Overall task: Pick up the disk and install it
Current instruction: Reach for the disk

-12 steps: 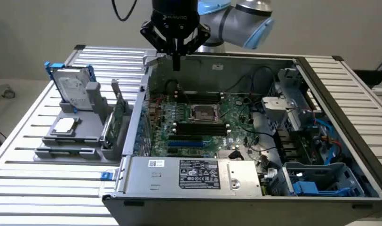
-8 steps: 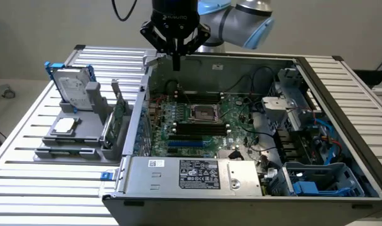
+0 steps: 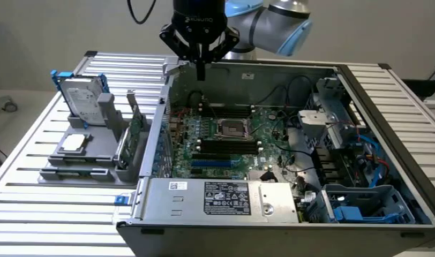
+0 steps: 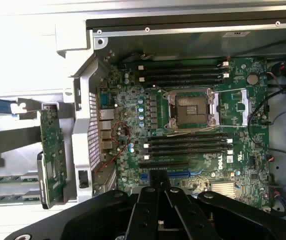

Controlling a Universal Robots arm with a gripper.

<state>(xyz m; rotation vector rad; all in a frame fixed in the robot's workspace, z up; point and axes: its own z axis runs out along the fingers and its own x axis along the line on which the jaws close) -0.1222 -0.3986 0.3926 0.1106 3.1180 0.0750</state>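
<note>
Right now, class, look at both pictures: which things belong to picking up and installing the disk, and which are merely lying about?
Belongs to the job: the disk, standing upright; the pincer, shut and empty; the open computer case.
Lying about: the silver chip; the green circuit card.
</note>
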